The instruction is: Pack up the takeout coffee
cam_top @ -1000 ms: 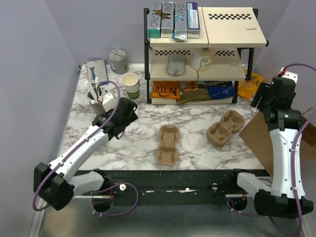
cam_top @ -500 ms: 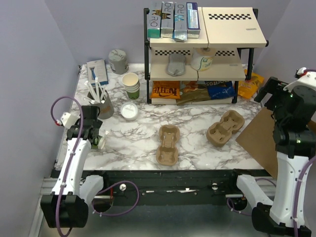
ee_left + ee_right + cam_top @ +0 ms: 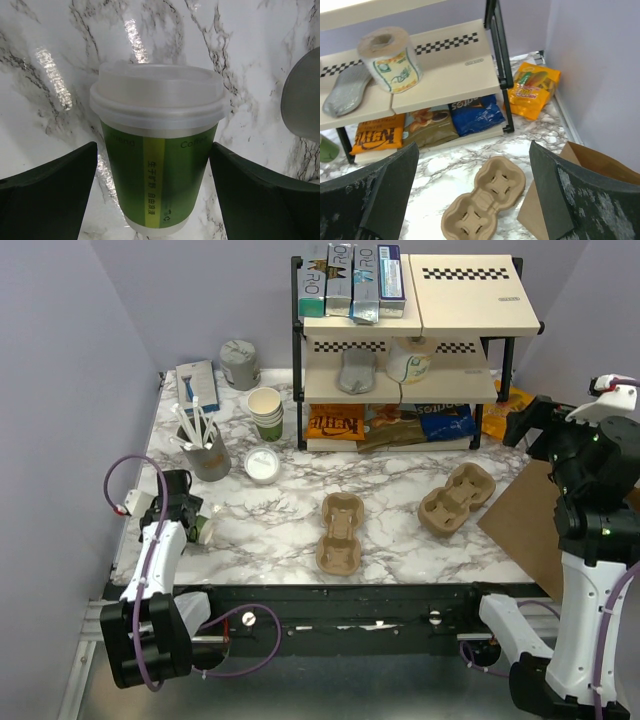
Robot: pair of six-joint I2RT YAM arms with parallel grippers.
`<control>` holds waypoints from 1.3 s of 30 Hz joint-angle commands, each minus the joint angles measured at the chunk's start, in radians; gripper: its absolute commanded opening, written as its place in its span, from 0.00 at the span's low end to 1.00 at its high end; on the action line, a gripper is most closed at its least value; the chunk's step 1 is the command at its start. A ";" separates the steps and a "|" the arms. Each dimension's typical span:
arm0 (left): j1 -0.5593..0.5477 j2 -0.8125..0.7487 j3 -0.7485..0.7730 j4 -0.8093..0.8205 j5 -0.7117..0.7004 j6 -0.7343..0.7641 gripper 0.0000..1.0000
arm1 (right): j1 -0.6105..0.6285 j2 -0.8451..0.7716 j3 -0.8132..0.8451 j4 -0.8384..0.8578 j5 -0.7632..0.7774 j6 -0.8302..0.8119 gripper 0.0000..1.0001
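Observation:
The takeout coffee (image 3: 206, 527) is a small green-banded cup with a white lid, near the table's left edge. In the left wrist view it (image 3: 157, 150) fills the middle, seen side-on against the marble. My left gripper (image 3: 188, 512) is open, with one dark finger on each side of the cup's lower part and a thin gap at each side. My right gripper (image 3: 530, 430) is open and empty, held high over the table's right side. A brown paper bag (image 3: 530, 525) lies at the right edge and also shows in the right wrist view (image 3: 585, 190).
Two pulp cup carriers (image 3: 340, 532) (image 3: 457, 498) lie mid-table; the right one shows below my right gripper (image 3: 485, 202). A grey cup of white sticks (image 3: 207, 455), a loose lid (image 3: 263, 464) and stacked lidless cups (image 3: 266, 412) stand at the back left. A shelf rack (image 3: 410, 390) holds snacks.
My left arm has swung from the table's middle left back to the left edge and settled around the coffee cup. My right arm has lifted.

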 commanded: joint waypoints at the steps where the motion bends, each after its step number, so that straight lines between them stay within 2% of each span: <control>1: 0.008 0.042 -0.017 0.119 0.048 0.044 0.99 | -0.001 -0.020 -0.018 0.025 -0.112 -0.018 1.00; 3: 0.007 0.036 -0.029 0.140 0.057 0.050 0.97 | -0.001 -0.028 -0.023 0.029 -0.119 -0.017 1.00; 4: 0.007 0.030 -0.035 0.150 0.060 0.055 0.92 | -0.001 -0.029 -0.023 0.029 -0.132 -0.017 1.00; 6: 0.007 0.004 -0.052 0.160 0.059 0.061 0.87 | 0.004 -0.035 -0.020 0.022 -0.142 -0.017 1.00; 7: 0.007 -0.007 -0.059 0.166 0.059 0.066 0.80 | 0.005 -0.038 -0.020 0.021 -0.153 -0.017 1.00; 11: 0.007 -0.056 -0.066 0.165 0.053 0.078 0.78 | 0.013 -0.055 -0.024 0.019 -0.191 -0.012 1.00; 16: 0.007 -0.145 -0.034 0.099 0.122 0.108 0.78 | 0.040 -0.069 -0.024 0.006 -0.283 -0.001 1.00; 18: 0.005 -0.197 0.003 0.052 0.155 0.119 0.78 | 0.121 -0.067 -0.018 -0.017 -0.293 -0.011 1.00; 22: -0.042 -0.264 0.050 0.048 0.328 0.158 0.76 | 0.309 -0.057 -0.015 -0.062 -0.277 -0.063 1.00; 24: -0.116 -0.298 0.072 0.048 0.353 0.162 0.76 | 0.391 -0.035 -0.015 -0.071 -0.285 -0.093 1.00; 27: -0.232 -0.303 0.111 0.007 0.410 0.204 0.78 | 0.441 0.006 0.006 -0.086 -0.262 -0.103 1.00; 28: -0.257 -0.303 0.118 0.002 0.448 0.219 0.78 | 0.450 0.014 0.008 -0.083 -0.259 -0.104 1.00; 29: -0.280 -0.304 0.119 0.013 0.546 0.281 0.78 | 0.459 0.018 0.008 -0.079 -0.280 -0.115 1.00; 32: -0.372 -0.298 0.101 0.094 0.713 0.337 0.80 | 0.501 0.035 -0.015 -0.047 -0.401 -0.165 1.00; 33: -0.393 -0.291 0.074 0.187 0.834 0.346 0.82 | 0.527 0.040 -0.023 -0.039 -0.438 -0.176 1.00; 35: -0.471 -0.269 0.047 0.307 0.934 0.342 0.84 | 0.551 0.063 -0.032 -0.022 -0.524 -0.178 1.00; 36: -0.499 -0.239 0.029 0.431 1.028 0.342 0.84 | 0.576 0.072 -0.033 -0.018 -0.540 -0.173 1.00; 38: -0.596 -0.208 0.023 0.545 1.089 0.354 0.84 | 0.603 0.095 -0.041 -0.002 -0.570 -0.182 1.00; 39: -0.631 -0.182 0.023 0.653 1.113 0.362 0.84 | 0.635 0.103 -0.046 0.002 -0.581 -0.195 1.00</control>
